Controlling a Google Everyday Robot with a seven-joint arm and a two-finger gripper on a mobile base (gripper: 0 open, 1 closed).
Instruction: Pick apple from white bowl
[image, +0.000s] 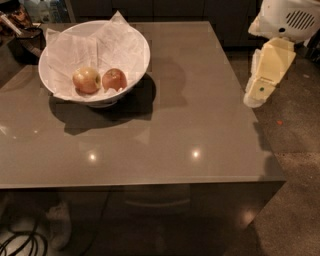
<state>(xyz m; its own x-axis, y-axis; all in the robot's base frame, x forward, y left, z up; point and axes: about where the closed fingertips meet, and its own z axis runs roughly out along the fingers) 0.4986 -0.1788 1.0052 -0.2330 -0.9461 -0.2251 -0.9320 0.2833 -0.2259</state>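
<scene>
The white bowl (141, 60), lined with crumpled white paper, stands at the table's back left. Two apples lie side by side in it. The apple (114, 79) is the darker red one on the right, touching the paler yellow-pink apple (86, 80) on its left. My gripper (255, 96), with its cream finger, is hanging off the table's right edge, far to the right of the bowl and holding nothing that I can see.
The grey-brown table (165, 135) reflects two ceiling lights. Dark clutter (20, 30) sits behind the bowl at the far left. Cables (20, 242) lie on the floor under the front left. Speckled floor lies to the right.
</scene>
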